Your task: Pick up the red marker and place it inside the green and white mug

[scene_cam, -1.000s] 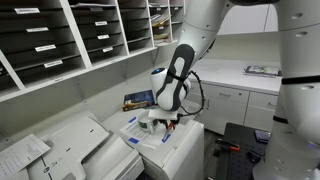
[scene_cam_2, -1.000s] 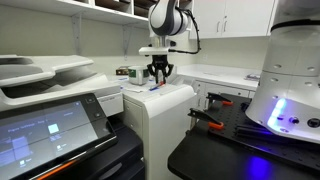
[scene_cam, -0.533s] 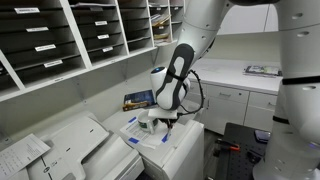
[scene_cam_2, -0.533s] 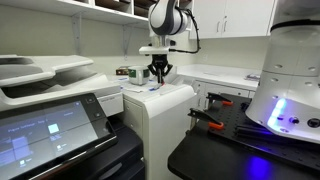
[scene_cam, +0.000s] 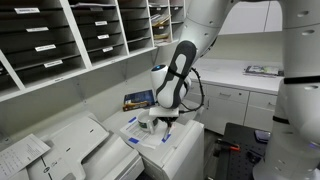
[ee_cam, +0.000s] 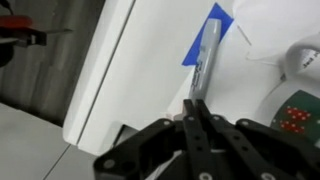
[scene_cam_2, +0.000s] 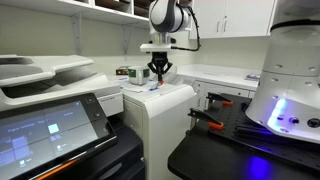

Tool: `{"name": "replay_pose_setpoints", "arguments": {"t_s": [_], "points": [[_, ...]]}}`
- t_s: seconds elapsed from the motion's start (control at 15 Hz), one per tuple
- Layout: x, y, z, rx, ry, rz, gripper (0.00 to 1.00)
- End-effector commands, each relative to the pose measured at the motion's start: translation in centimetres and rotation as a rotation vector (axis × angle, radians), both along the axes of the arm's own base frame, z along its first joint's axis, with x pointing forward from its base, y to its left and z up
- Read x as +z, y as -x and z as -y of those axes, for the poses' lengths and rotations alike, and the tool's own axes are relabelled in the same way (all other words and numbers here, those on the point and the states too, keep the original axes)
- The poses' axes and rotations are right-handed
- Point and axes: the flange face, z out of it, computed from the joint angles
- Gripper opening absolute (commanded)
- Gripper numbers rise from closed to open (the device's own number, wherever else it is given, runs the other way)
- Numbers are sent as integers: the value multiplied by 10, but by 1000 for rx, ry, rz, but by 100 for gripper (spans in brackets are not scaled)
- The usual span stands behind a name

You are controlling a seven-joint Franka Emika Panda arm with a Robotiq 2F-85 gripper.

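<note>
In the wrist view my gripper (ee_cam: pixel 197 106) is shut, its fingertips closed on the near end of a thin pale-bodied marker (ee_cam: pixel 205 55). I take this for the red marker; its red does not show here. It lies on a white printer top (ee_cam: pixel 150 60), across a blue strip (ee_cam: pixel 210 22). The green and white mug (ee_cam: pixel 301 62) stands at the right edge, close beside the marker. In both exterior views the gripper (scene_cam: pixel 165 118) (scene_cam_2: pixel 158 76) hangs low over the white printer (scene_cam_2: pixel 160 100). The mug (scene_cam: pixel 148 121) stands just beside it.
Blue pieces (scene_cam: pixel 131 140) lie on the same printer top. A larger grey printer (scene_cam_2: pixel 50 110) stands alongside, with wall shelves (scene_cam: pixel 60 40) behind. A black table with a red-handled tool (scene_cam_2: pixel 205 122) is beyond the printer's edge.
The fingers were spread around the marker one second ago and have closed together. The arm has hardly moved.
</note>
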Motion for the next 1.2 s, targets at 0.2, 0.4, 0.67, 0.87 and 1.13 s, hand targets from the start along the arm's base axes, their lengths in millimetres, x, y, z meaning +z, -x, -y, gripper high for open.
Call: {"name": "replay_pose_setpoints", "arguments": {"t_s": [0.2,0.4,0.67,0.87,1.13], "points": [[1,10,8,2,-8,-5,65],[3,4,8,8,-11,14,87],[1,-5,7,27,-19,21,100],[-3,-12,6,45,-20,17,99],[-5,-9,8,37,-8,1,100]]}}
